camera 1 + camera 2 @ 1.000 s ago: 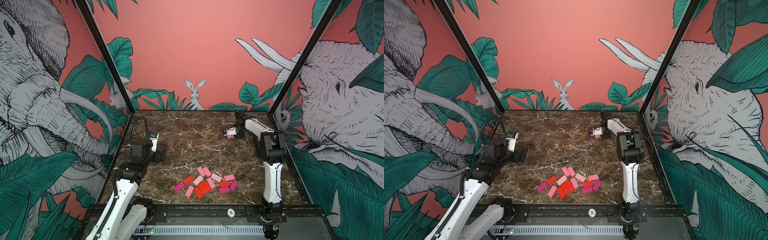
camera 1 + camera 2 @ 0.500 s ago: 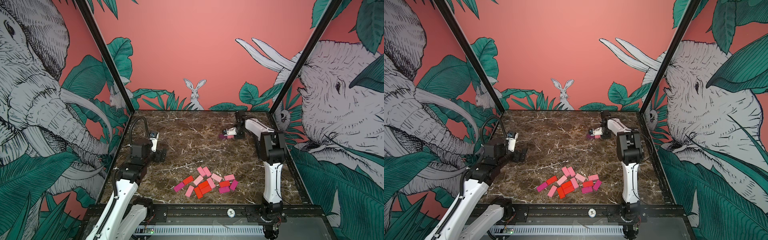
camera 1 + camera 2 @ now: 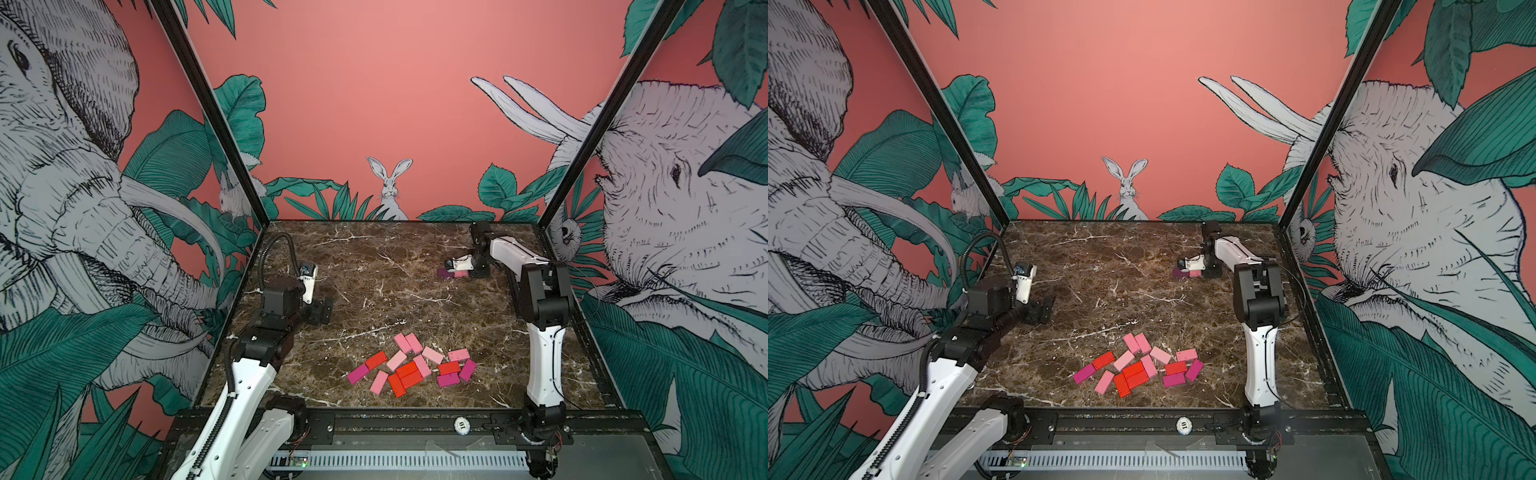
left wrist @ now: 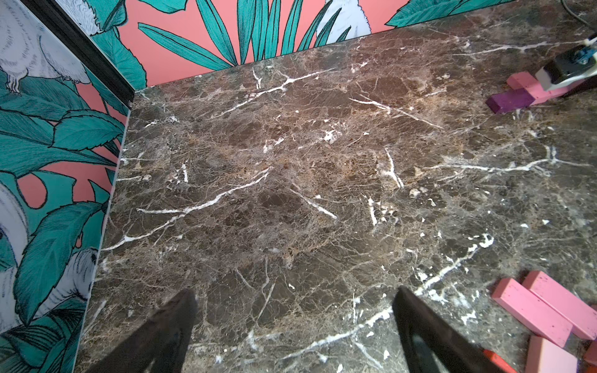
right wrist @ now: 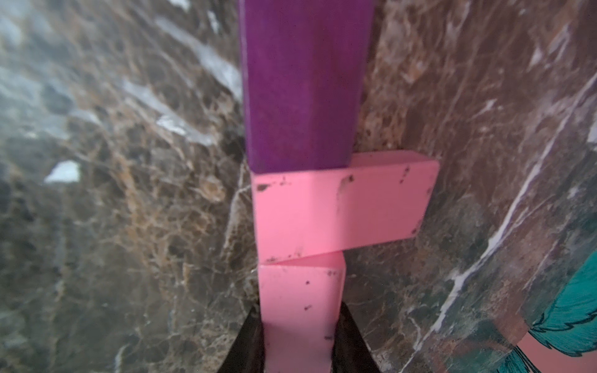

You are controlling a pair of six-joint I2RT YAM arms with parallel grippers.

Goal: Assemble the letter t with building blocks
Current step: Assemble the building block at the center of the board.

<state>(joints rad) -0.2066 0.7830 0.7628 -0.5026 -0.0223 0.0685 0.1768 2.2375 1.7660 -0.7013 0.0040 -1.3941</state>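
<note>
Inside right end effector (image 5: pixel 299 311), pink block (image 5: pixel 301 289) gripped

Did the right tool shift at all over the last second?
No. The right tool sits at the same spot below and right of the painted rabbit, shut on the pink block.

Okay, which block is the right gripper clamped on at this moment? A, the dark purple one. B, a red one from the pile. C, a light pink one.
C: the right wrist view shows the right gripper shut on a light pink block; the dark purple block lies beyond it.
</note>
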